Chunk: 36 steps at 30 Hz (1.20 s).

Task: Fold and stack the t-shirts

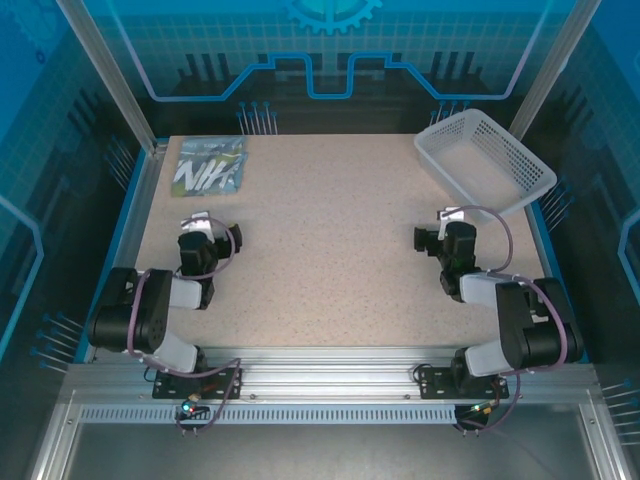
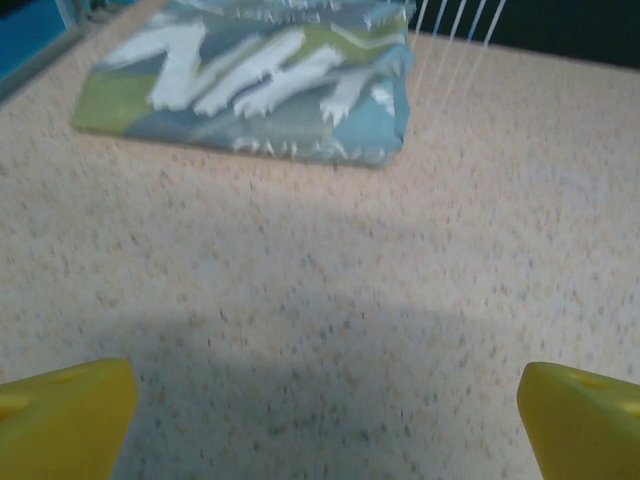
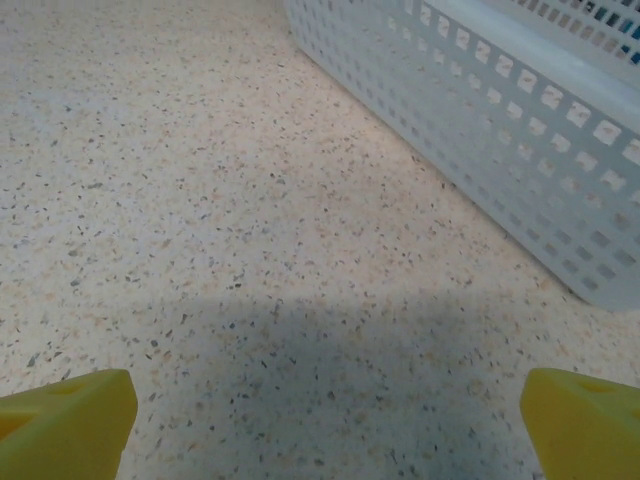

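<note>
Speckled beige table (image 1: 340,250), folded t-shirt (image 1: 210,165) at its far-left corner, white lattice basket (image 1: 513,146) at far right.

A speckled beige table (image 1: 330,260) edged in blue sits inside an enclosure of clear panels (image 1: 400,45) printed with a blue circuit pattern and a gear, framed by slanted aluminium posts (image 1: 106,75), with a slotted aluminium rail (image 1: 330,366) along its near edge, under soft, even light.
</note>
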Each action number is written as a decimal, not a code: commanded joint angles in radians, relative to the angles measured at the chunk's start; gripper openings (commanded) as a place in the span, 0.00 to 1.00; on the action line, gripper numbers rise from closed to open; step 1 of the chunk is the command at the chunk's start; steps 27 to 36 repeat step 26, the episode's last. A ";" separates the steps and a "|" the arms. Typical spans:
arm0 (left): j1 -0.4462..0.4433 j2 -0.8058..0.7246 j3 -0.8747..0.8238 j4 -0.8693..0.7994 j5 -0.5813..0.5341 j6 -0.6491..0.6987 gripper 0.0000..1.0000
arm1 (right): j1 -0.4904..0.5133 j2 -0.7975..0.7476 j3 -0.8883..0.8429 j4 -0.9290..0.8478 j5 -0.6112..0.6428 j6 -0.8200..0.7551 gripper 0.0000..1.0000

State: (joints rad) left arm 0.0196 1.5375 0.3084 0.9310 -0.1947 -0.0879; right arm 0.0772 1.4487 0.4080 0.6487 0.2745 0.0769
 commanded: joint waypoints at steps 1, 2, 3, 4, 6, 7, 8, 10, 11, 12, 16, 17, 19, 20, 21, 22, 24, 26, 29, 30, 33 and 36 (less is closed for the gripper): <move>-0.004 0.008 0.034 0.061 0.072 0.043 0.99 | -0.013 0.056 -0.048 0.250 -0.053 -0.026 1.00; -0.005 0.000 0.059 -0.007 0.069 0.041 0.99 | -0.015 0.039 -0.024 0.165 -0.068 -0.021 1.00; -0.006 -0.003 0.061 -0.019 0.070 0.040 0.99 | -0.016 0.052 -0.008 0.160 -0.086 -0.030 1.00; -0.005 0.007 0.056 0.011 0.068 0.043 0.99 | -0.011 0.050 -0.003 0.150 -0.082 -0.033 1.00; -0.006 0.000 0.060 -0.010 0.070 0.041 0.99 | -0.014 0.050 -0.003 0.149 -0.087 -0.033 1.00; -0.006 0.004 0.058 0.002 0.069 0.042 0.99 | -0.014 0.051 -0.001 0.147 -0.086 -0.033 1.00; -0.006 0.003 0.059 -0.003 0.069 0.042 0.99 | -0.009 0.050 0.002 0.140 -0.082 -0.038 1.00; -0.006 0.003 0.058 0.001 0.069 0.043 0.99 | -0.002 0.052 0.002 0.142 -0.072 -0.044 1.00; -0.006 0.004 0.055 0.004 0.069 0.045 0.99 | -0.001 0.053 0.002 0.145 -0.070 -0.045 1.00; -0.007 0.004 0.055 0.004 0.069 0.045 0.99 | -0.001 0.052 0.003 0.141 -0.071 -0.044 1.00; -0.010 0.003 0.057 0.002 0.064 0.047 0.99 | 0.003 0.053 0.009 0.133 -0.082 -0.054 1.00; -0.010 0.003 0.058 0.002 0.063 0.048 0.99 | 0.002 0.053 0.012 0.126 -0.096 -0.060 1.00; -0.011 0.003 0.059 0.001 0.063 0.049 0.99 | 0.000 0.055 0.024 0.105 -0.141 -0.074 1.00; -0.012 0.005 0.059 -0.001 0.063 0.050 0.99 | -0.010 0.055 0.028 0.100 -0.160 -0.070 1.00; -0.013 0.005 0.060 -0.003 0.062 0.051 0.99 | -0.013 0.055 0.029 0.097 -0.164 -0.069 1.00; -0.014 0.004 0.060 -0.003 0.061 0.052 0.99 | -0.013 0.055 0.028 0.098 -0.164 -0.069 1.00; -0.014 0.004 0.061 -0.004 0.061 0.053 0.99 | -0.013 0.055 0.027 0.100 -0.166 -0.069 1.00; -0.015 0.004 0.060 -0.003 0.061 0.053 0.99 | -0.014 0.053 0.023 0.104 -0.166 -0.070 1.00; -0.015 0.004 0.060 -0.003 0.061 0.053 0.99 | -0.014 0.053 0.023 0.104 -0.166 -0.070 1.00; -0.015 0.004 0.060 -0.003 0.061 0.053 0.99 | -0.014 0.053 0.023 0.104 -0.166 -0.070 1.00; -0.015 0.004 0.060 -0.003 0.061 0.053 0.99 | -0.014 0.053 0.023 0.104 -0.166 -0.070 1.00; -0.015 0.004 0.060 -0.003 0.061 0.053 0.99 | -0.014 0.053 0.023 0.104 -0.166 -0.070 1.00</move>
